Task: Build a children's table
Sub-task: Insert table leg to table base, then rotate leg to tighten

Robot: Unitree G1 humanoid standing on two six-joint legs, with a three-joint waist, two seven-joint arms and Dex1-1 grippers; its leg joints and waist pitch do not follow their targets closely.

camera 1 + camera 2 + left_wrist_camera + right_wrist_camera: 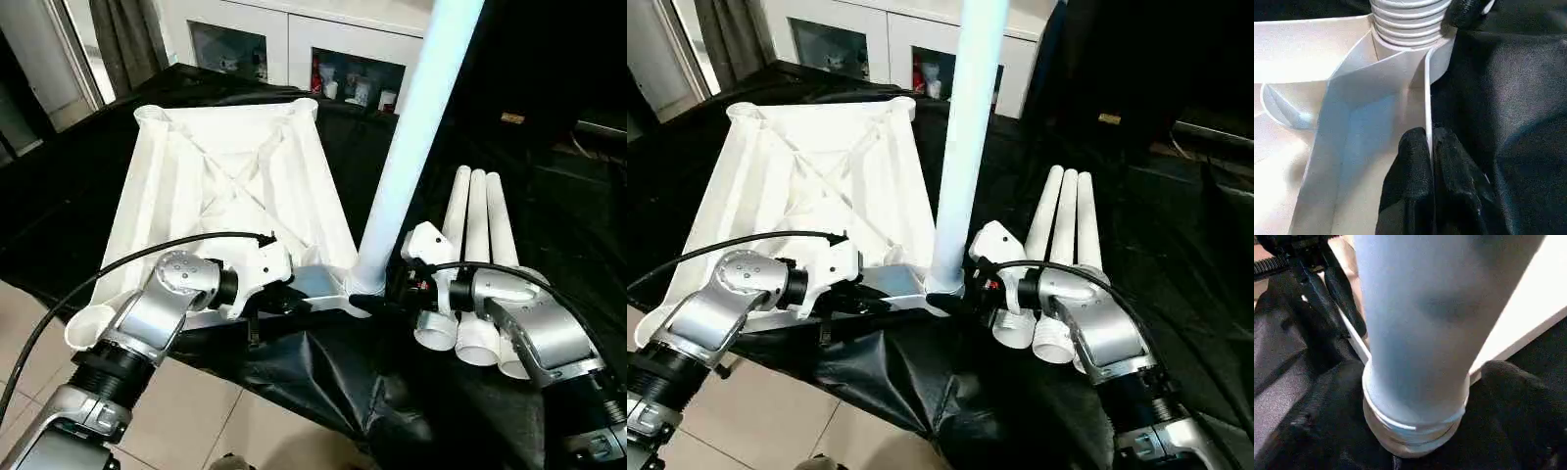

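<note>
One leg [411,137] stands upright in the near corner socket [364,284] of the inverted table top [235,176], its long axis rising out of the head views' upper edge, so its far end is cut off. Thread rings at its foot remain exposed above the socket in my left wrist view, so I judge it not fully seated. The top lies ribbed side up on the black-draped work surface [88,206], just ahead of both my arms. My left gripper [1430,161] is clenched on the top's thin near edge wall, beside that socket. My right gripper [384,294] stands spread wide, one finger on either side of the leg's foot; whether the pads touch the tube I cannot tell. The leg sits directly between my grippers, the right being nearer. Three spare legs [475,264] lie side by side, just beyond my right forearm. Two far sockets are hard to make out.
</note>
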